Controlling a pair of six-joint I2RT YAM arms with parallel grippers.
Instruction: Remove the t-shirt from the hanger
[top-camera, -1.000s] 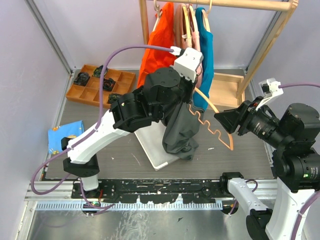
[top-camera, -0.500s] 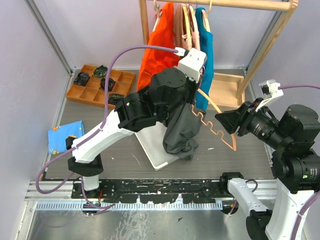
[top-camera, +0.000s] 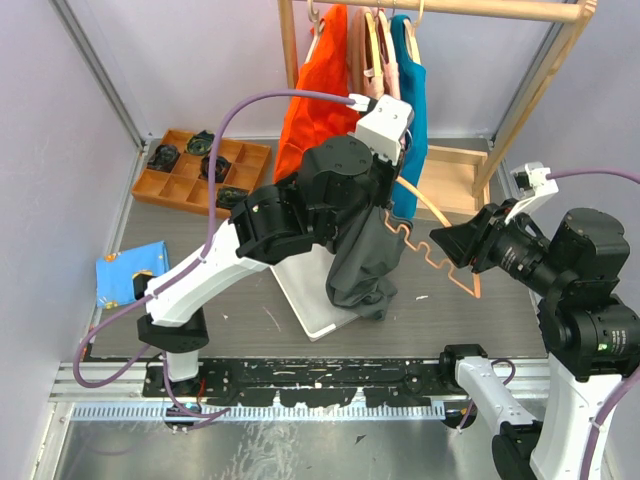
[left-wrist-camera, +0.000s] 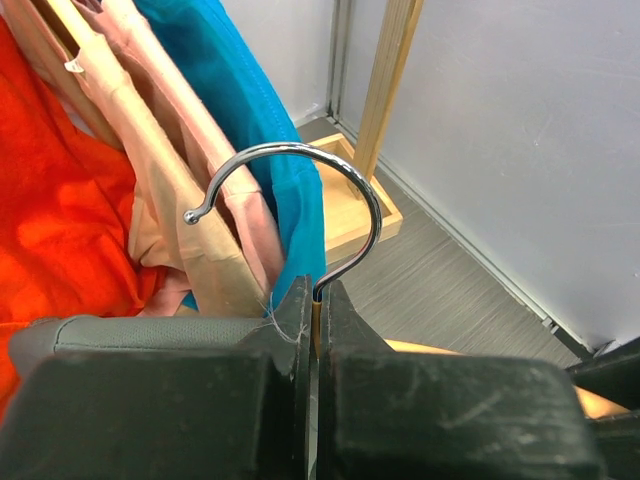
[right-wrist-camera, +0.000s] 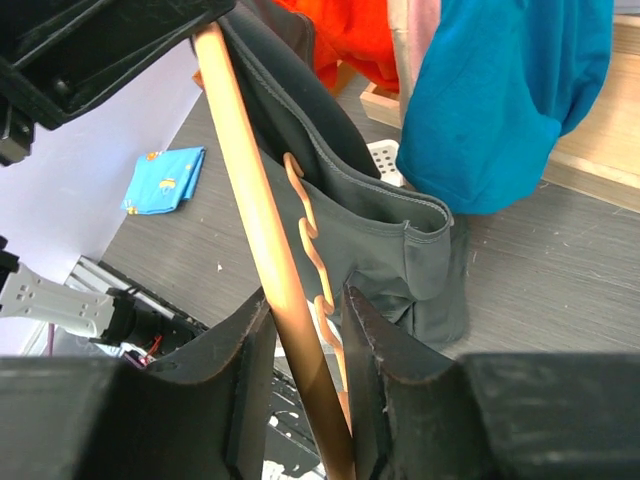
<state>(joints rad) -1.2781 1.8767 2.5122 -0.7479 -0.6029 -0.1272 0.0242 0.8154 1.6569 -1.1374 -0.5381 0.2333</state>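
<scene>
A dark grey t-shirt (top-camera: 358, 262) hangs from a wooden hanger (top-camera: 433, 212), one sleeve still over the hanger's arm (right-wrist-camera: 243, 165). My left gripper (left-wrist-camera: 317, 300) is shut on the hanger's neck, just under its metal hook (left-wrist-camera: 300, 158), and holds it up in front of the rack. My right gripper (right-wrist-camera: 305, 295) straddles the bare wooden arm. Its left finger touches the wood, and a gap shows at the right finger. In the right wrist view the t-shirt (right-wrist-camera: 345, 195) droops behind the hanger's wavy lower bar (right-wrist-camera: 305, 240).
A wooden rack (top-camera: 440, 10) at the back carries orange (top-camera: 312, 90), pink and teal (top-camera: 412, 100) garments. A white board (top-camera: 305, 295) lies under the t-shirt. A compartment tray (top-camera: 200, 168) and a folded blue cloth (top-camera: 128, 272) sit to the left.
My left arm shifted the hanger slightly to the right. The right gripper's jaws have narrowed around the hanger's wooden arm.
</scene>
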